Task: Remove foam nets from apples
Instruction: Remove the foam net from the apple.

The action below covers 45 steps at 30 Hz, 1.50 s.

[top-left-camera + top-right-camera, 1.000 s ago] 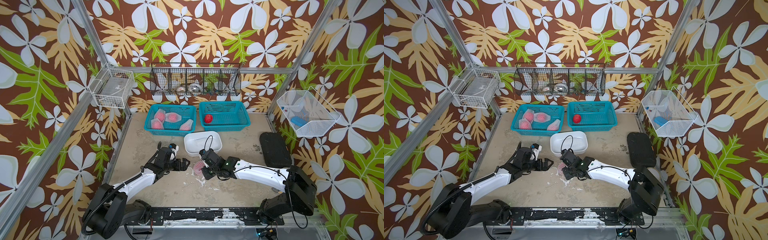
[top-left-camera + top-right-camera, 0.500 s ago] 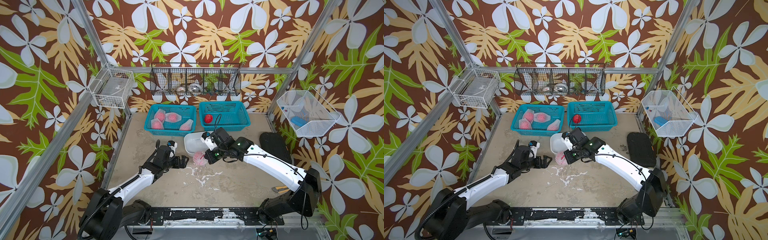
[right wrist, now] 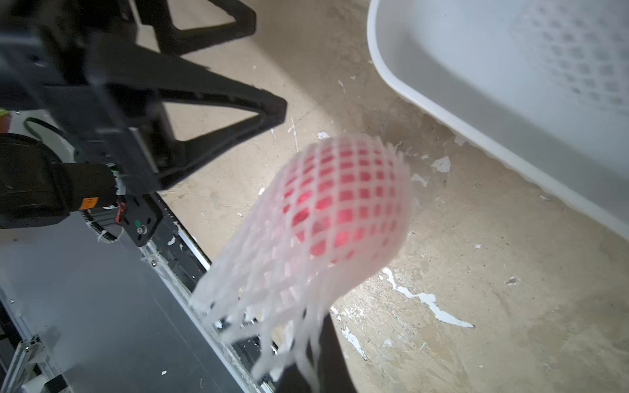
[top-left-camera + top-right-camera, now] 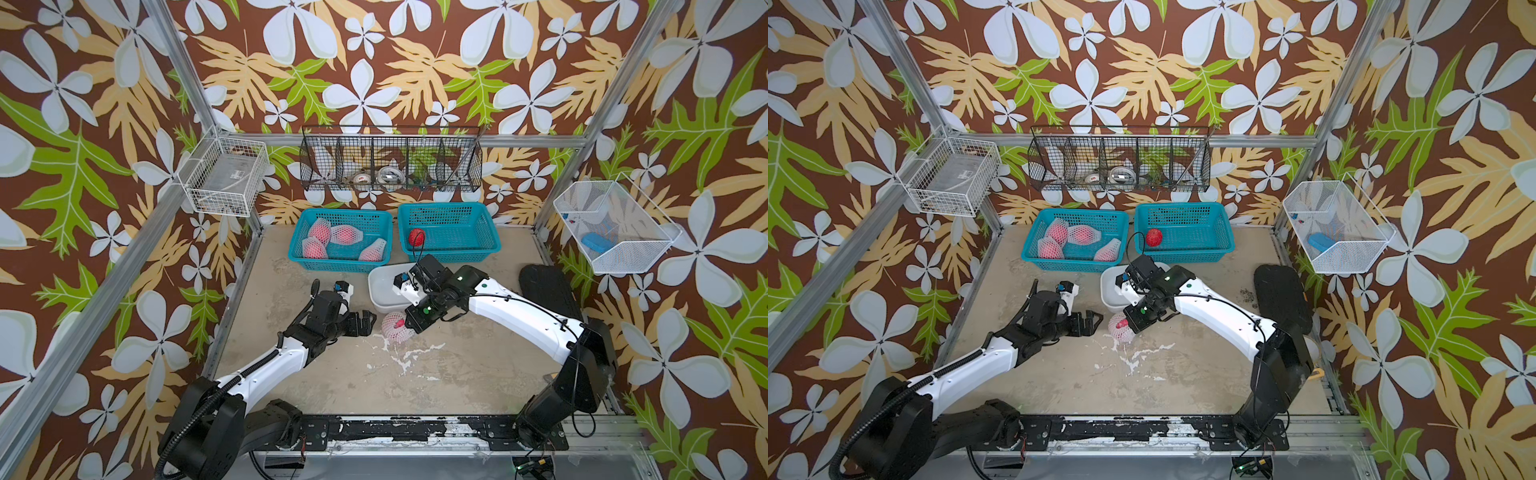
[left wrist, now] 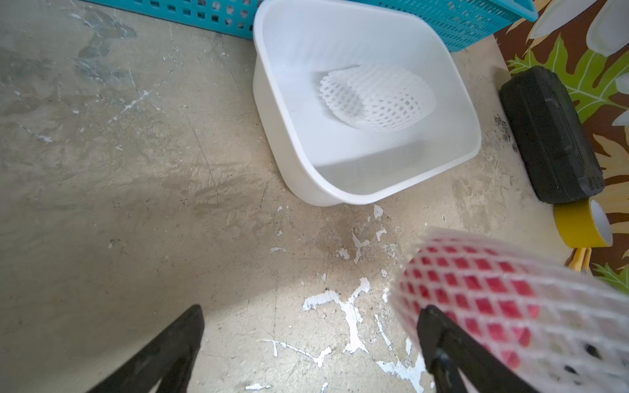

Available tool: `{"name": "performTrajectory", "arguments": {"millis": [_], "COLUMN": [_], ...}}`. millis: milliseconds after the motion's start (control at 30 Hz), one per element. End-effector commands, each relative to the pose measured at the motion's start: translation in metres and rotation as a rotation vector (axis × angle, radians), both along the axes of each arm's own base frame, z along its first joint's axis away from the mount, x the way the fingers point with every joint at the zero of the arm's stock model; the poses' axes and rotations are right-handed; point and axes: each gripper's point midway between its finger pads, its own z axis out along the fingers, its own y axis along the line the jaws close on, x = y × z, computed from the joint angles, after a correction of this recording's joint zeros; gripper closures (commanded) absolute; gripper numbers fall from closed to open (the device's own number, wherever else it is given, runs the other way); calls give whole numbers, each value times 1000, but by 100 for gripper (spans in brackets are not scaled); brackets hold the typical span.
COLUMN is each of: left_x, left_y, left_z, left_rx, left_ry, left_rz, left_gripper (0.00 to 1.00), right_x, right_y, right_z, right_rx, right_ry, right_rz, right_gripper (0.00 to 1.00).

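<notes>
The left tool [image 4: 365, 324] was found spread wide and empty, just beside an apple [image 4: 398, 323] sheathed in a net [image 4: 392, 330]. The right tool [image 4: 409, 328] was found clamped on that net's loose end, with the apple lodged in the other end, over the counter [image 4: 332, 374]. Just beyond, a white tub [image 4: 376, 286] was noted holding one empty net [image 5: 377, 98]. Farther back, four netted apples [image 4: 343, 235] were recorded in the left basket [image 4: 332, 264], and one bare apple [image 4: 417, 237] in the right basket [image 4: 449, 255].
</notes>
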Motion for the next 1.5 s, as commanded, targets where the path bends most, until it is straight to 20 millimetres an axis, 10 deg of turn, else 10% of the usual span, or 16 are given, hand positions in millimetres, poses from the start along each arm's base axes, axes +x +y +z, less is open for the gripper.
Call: {"name": "performTrajectory", "arguments": {"millis": [0,267,400,533,667,767,900,1333,1467], "left_x": [3,2,4,9,12,12,11,13,17], "left_y": [0,0,0,-6,-9,-7,-6,-7,-8], "left_z": [-1,-4,-8,-7,-2,-1,-2,-5,2], "left_rx": [-3,2,-1,-7,-23,-10,-11,-3,-9], "left_ry": [-8,2,1,17,-1,-3,-9,0,-19], "left_rz": [7,3,10,-5,-8,-7,-3,-8,-2], "left_gripper": [0,0,0,0,0,0,0,0,0], "right_x": [-8,4,-1,13,2,6,7,27,61], "right_y": [-4,-11,-10,4,0,10,1,23,17], "right_z": [-6,-1,-36,14,-21,12,-18,56,89], "right_rx": [-28,-73,-93,-2,-92,-2,-78,67,161], "right_ry": [41,-14,45,-83,31,-55,10,-121,-218], "right_rz": [25,-8,-23,-30,24,13,17,16,-80], "right_gripper": [100,100,100,100,100,100,100,100,100]}}
